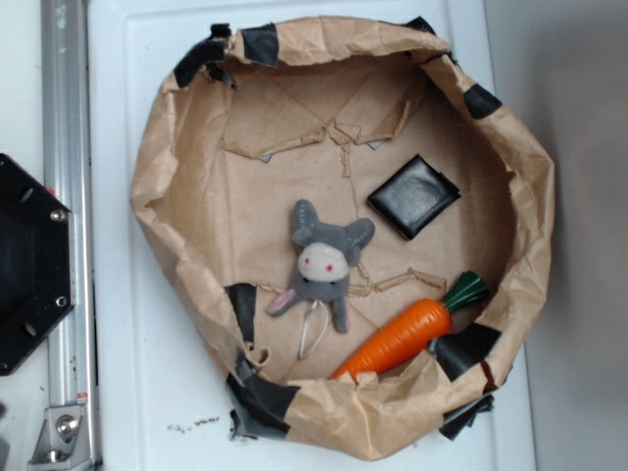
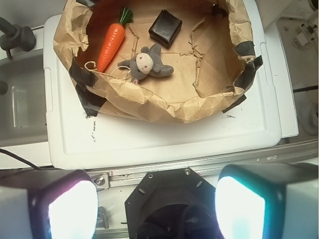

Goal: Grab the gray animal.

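- One gray animal (image 1: 325,263) lay there.
- One carrot (image 1: 404,336) lay there.
- One black pouch (image 1: 413,195) lay there.
- One paper basket (image 1: 186,147) held them.

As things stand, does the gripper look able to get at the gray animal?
Probably yes. The gripper is open, and the gray animal lies uncovered in the paper bowl, apart from the carrot and black pouch.

Paper basin (image 1: 535,196) on white lid (image 1: 137,392)
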